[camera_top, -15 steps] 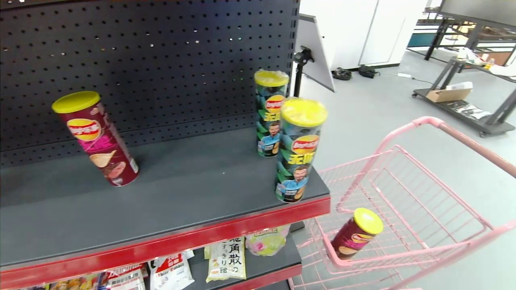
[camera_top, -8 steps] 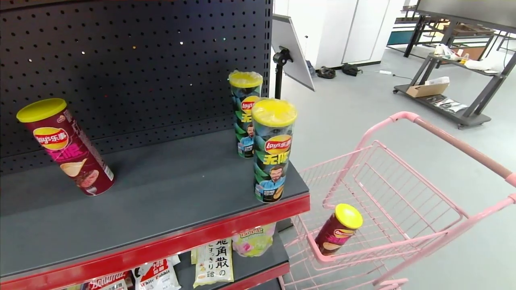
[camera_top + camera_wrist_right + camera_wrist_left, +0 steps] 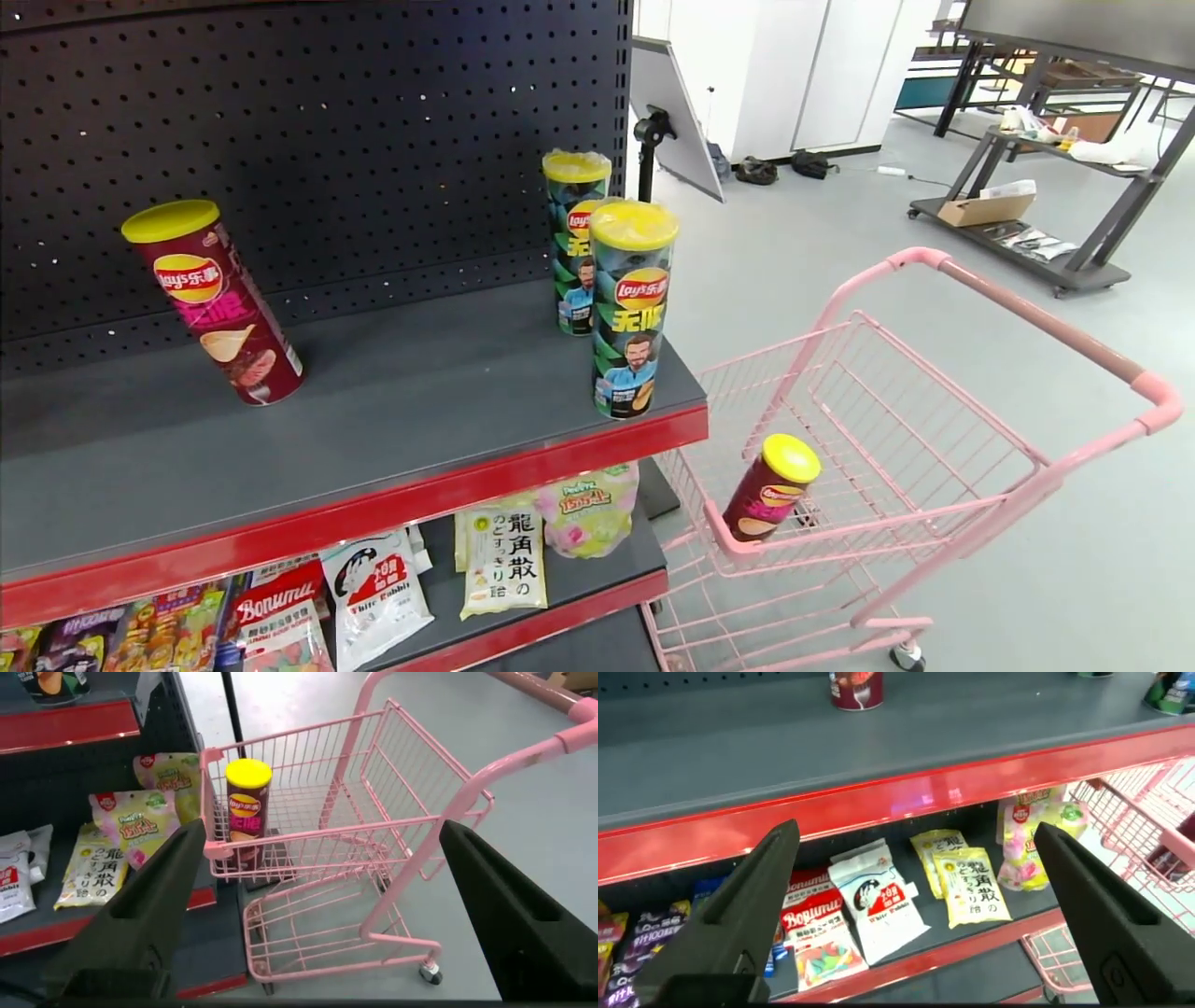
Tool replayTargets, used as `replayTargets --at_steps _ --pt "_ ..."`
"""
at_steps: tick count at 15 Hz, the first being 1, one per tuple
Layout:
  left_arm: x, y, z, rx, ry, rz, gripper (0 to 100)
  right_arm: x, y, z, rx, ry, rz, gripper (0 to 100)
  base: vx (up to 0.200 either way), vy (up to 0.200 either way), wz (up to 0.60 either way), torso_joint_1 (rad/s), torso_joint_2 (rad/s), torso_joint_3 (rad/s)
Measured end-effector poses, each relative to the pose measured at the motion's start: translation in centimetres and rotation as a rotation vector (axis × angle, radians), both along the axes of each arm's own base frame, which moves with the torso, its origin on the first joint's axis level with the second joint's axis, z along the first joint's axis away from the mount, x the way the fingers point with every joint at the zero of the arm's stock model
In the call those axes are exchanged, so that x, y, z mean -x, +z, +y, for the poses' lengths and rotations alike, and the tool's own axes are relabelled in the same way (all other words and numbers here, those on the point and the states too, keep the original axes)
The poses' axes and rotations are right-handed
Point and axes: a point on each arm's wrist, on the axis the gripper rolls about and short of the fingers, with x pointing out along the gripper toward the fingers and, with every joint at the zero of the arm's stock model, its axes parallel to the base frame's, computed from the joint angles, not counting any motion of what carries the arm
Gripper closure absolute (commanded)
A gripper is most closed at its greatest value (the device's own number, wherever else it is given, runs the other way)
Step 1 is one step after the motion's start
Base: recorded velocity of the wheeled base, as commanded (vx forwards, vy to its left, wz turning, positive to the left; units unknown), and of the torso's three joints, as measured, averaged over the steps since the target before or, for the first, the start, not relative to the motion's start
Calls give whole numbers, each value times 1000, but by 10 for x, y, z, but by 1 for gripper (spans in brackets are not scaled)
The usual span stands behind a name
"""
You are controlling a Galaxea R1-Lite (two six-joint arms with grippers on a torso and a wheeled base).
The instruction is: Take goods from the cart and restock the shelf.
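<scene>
1. Your right gripper hangs with its two dark fingers spread wide and nothing between them.
2. Ahead of it and lower down, the can stands upright, yellow lid on top, so its long axis runs vertically.
3. The can sits inside the pink cart, tucked into the corner closest to the shelf. In the head view that is lower right of centre.
4. Your left gripper is also spread and empty. It faces the bags on the lower tier, with the cart off to one side.
5. The right arm looks the nearer one. Coming down over the lid seems wise, because the corner wires crowd the can's sides.
</scene>
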Motion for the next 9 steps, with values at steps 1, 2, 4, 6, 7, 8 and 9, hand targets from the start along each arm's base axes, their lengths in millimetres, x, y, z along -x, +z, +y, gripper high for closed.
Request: replayTargets --at_steps 1,2,4,6,7,8,9 --pt "0 0 0 0 -1 1 0 0 0 0 0 0 1 0 0 0 0 0 0 0" --pt "0 0 0 0 0 1 0 0 0 0 -1 0 0 0 0 0 0 0 0 0" --pt "0 0 0 1 0 0 0 0 0 0 -2 0 0 0 0 0 0 -45 109 65" --pt "0 0 0 1 -1 1 0 0 0 0 -2 0 1 0 0 0 0 -127 342 200" --pt "0 0 0 1 0 1 0 0 0 0 -2 0 1 0 0 0 0 -139 354 207" --pt "0 0 0 1 0 1 0 0 0 0 -2 -1 1 0 0 0 0 -134 354 207" --pt "0 0 0 1 0 2 0 0 0 0 -2 -1 1 0 0 0 0 -144 364 227"
